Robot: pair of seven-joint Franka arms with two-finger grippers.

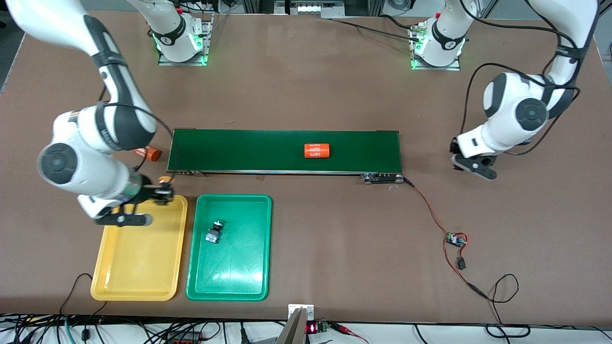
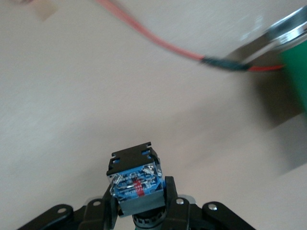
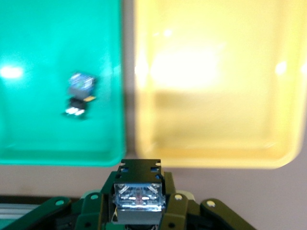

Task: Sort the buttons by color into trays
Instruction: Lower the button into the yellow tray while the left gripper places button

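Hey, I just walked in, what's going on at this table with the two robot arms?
Each arm grips a small push-button switch. The right pincer holds an orange-capped one over the shallow yellow plastic tray's edge nearest the dark-green conveyor belt. The left pincer holds a blue-bodied switch above bare table. One switch lies in the green tray.

Both claws [image 2: 139, 203] [image 3: 138, 203] clamped, arms spread wide.

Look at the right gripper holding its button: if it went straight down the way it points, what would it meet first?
The right gripper, shut on a yellow-capped button, hangs over the yellow tray's edge nearest the conveyor belt. Straight down it would probably meet that tray's rim or floor first, though depth is unclear.
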